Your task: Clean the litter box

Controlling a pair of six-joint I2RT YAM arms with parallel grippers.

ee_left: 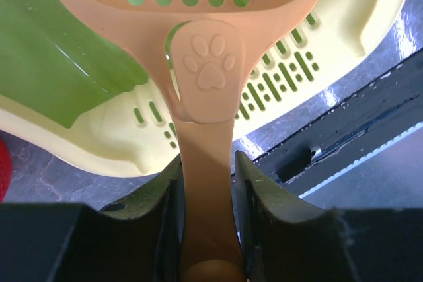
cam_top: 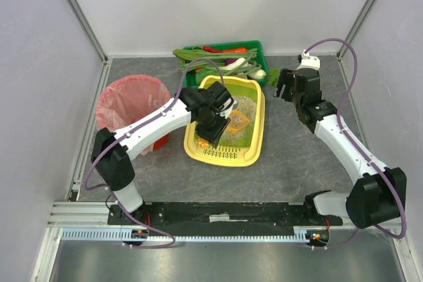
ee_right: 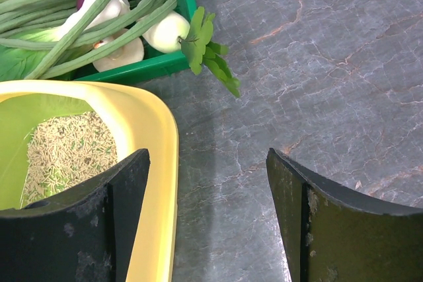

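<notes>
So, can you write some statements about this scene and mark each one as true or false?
1. The left end effector grips an orange scoop by its handle. True.
2. The right end effector holds the litter box. False: it is open and holds nothing.
3. The litter box contains no litter. False: pale litter lies inside it.
4. A green crate of vegetables stands at the litter box's far end. True.

vegetable crate (cam_top: pixel 256 49) just behind litter box (cam_top: pixel 260 127)

Yellow-rimmed litter box (cam_top: pixel 259 127), lime-green inside, lying flat, pale grainy litter (cam_top: pixel 246 105) toward far end, slotted ledge (cam_top: pixel 221 152) at near end
</notes>
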